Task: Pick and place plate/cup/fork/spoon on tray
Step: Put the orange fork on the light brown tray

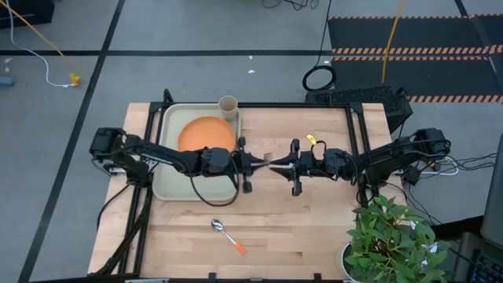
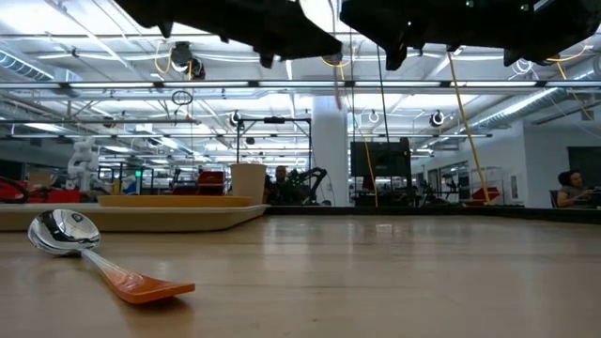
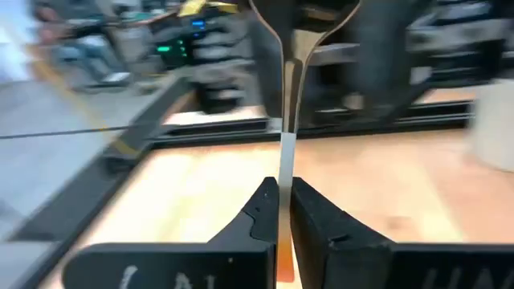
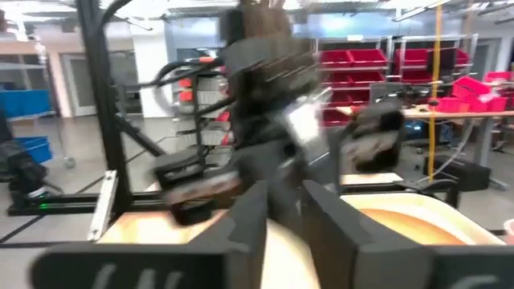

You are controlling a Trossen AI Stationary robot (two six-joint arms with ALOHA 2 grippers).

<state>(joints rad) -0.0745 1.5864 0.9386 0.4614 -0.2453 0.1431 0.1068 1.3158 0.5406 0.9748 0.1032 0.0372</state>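
i've got a handover in the air just off the tray [image 1: 169,189] on its plant side. my left gripper [image 3: 283,210] is pinched shut on the fork [image 3: 287,152], orange handle between its fingers, tines toward the other arm. my right gripper [image 1: 277,166] faces it nose to nose; its fingers stand a little apart, and i can't tell whether they hold the tines. the plate [image 1: 207,134] sits in the tray, the cup [image 1: 228,106] at the tray's far corner, the spoon [image 1: 226,235] on the bare table in front of the tray. the risk as i see it: the pinch on that thin handle looks slight, so if the right arm backs off crooked and drags the tines, the fork could twist and drop.
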